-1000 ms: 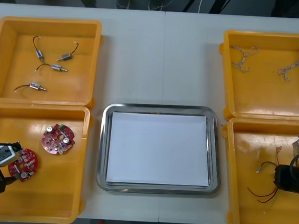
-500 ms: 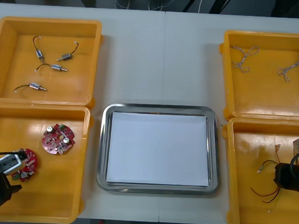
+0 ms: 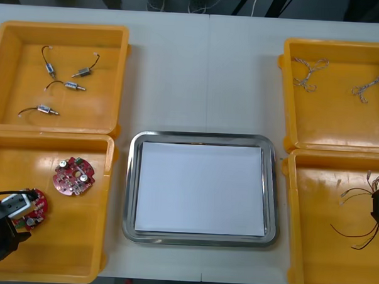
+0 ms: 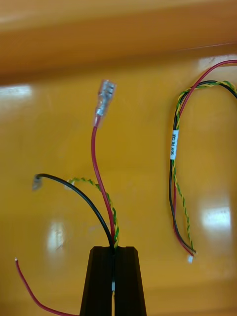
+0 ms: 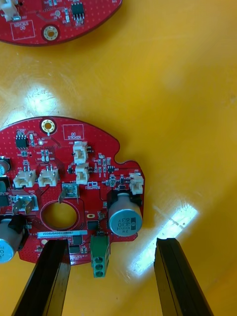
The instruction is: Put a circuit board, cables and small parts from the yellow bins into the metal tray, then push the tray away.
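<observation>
Left gripper (image 5: 111, 244) held wide open over a circuit board (image 5: 59, 163) left of the metal tray (image 3: 130, 196), right gripper (image 4: 113, 251) clamped on a red and yellow cable (image 4: 97, 158) right of it

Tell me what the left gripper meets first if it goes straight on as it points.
Probably the nearer red circuit board: its green connector sits between the open fingers of the left gripper. Depth is unclear.
</observation>
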Tool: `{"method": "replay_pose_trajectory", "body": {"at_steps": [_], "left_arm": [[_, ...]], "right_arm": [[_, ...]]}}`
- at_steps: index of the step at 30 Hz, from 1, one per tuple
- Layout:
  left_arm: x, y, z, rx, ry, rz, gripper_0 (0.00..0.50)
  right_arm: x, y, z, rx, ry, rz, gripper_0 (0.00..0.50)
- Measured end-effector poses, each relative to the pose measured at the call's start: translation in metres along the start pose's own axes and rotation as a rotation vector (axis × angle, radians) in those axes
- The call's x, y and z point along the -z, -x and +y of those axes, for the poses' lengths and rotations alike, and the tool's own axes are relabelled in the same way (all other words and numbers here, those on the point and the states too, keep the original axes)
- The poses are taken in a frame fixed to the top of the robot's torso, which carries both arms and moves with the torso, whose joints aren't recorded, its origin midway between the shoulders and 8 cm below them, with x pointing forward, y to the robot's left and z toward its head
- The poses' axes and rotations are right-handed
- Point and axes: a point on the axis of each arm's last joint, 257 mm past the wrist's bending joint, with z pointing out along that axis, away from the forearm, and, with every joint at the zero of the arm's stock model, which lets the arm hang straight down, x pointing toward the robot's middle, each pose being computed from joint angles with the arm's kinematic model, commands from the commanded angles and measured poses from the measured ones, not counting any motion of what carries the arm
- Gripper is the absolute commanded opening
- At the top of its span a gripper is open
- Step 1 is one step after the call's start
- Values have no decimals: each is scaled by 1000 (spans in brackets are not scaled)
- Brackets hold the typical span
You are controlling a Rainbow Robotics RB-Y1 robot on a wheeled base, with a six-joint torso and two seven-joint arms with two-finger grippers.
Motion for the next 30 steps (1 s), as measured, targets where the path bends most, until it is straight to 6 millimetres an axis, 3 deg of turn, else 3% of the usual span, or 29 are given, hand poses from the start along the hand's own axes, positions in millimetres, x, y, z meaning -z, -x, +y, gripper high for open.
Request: {"method": "replay_pose_trajectory", "body": {"at_steps": [10, 19, 30], "left_arm": [[0, 0, 2, 0, 3, 0, 500], [0, 0, 2, 0, 2, 0, 500], [-5, 0, -5, -4, -14, 2, 500]], "right_arm": [[52, 17, 13, 79, 13, 12, 0], [89, 23, 9, 229, -49, 33, 0], [128, 55, 46, 384, 29, -33, 0]]}}
